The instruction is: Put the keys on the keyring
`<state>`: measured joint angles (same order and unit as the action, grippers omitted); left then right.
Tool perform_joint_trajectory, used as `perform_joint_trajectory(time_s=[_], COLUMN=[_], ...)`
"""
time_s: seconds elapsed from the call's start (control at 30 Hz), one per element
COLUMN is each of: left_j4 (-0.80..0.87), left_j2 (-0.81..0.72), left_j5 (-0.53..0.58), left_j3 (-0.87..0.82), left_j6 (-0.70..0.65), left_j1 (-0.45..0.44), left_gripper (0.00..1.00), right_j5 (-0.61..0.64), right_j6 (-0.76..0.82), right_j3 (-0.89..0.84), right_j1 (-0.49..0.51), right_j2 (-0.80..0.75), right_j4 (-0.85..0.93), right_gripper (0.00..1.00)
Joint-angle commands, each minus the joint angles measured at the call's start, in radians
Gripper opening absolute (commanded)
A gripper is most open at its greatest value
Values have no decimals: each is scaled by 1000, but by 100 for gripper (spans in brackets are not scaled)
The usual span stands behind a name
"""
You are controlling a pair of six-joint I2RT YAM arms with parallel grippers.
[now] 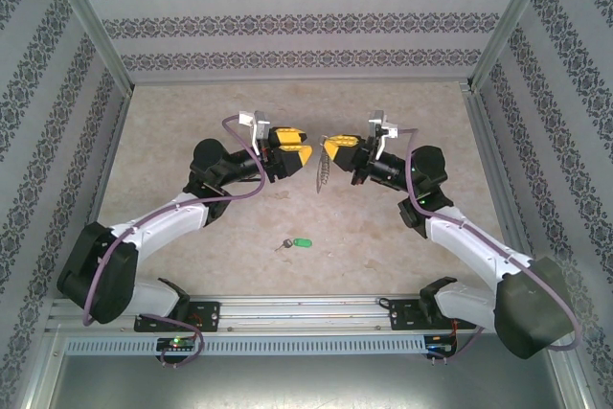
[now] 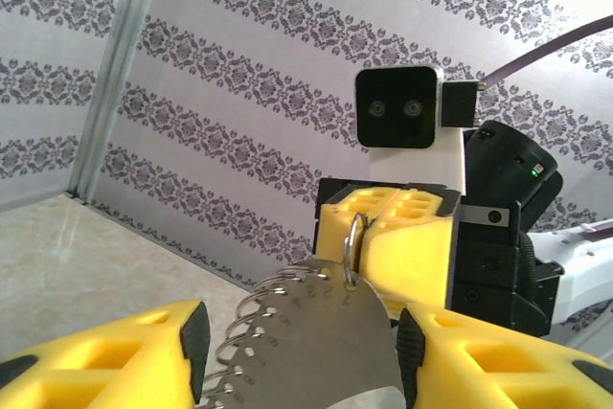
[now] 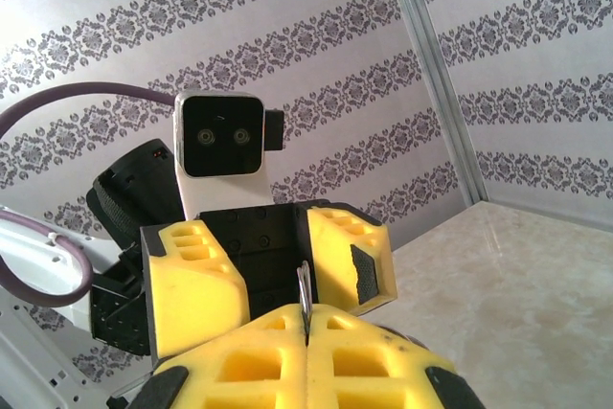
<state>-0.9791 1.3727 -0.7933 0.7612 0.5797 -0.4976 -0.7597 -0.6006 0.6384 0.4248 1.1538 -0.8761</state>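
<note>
Possibly the keyring (image 2: 316, 342), pinched thinly in the right pincer (image 1: 329, 147) above the middle of the desk (image 1: 192, 256), will slip; the left pincer (image 1: 306, 152) stands spread just short of it, with the keys (image 1: 292, 244) by the near edge.

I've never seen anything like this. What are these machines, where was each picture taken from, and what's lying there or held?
These are two robot arms bolted at the edge of a table, each ending in a yellow two-finger gripper. One picture looks from above; the other two come from a camera on each wrist. The right gripper is shut on the keyring, a metal loop hanging between the arms. The left gripper stands open, fingers just short of it. The keys, with a green tag, lie on the table.
</note>
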Motion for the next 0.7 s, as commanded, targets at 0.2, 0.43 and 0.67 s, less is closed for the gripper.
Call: perform_joint_trajectory(time_s=[0.2,0.43,0.67], left_j4=[-135,-150,-177], left_j2=[35,48,59], left_j5=[-60,-67,-73], left_j3=[35,44,43], left_j6=[68,77,87], left_j1=[-13,-15,-21], left_gripper=[53,51,48], right_j5=[-10,-12,-8], right_j6=[-14,-17,-17], right_j3=[42,52,55], right_j1=[28,37,45], right_j2=[27,44,57], right_j4=[-81,-88,-91], right_gripper=[0,0,0])
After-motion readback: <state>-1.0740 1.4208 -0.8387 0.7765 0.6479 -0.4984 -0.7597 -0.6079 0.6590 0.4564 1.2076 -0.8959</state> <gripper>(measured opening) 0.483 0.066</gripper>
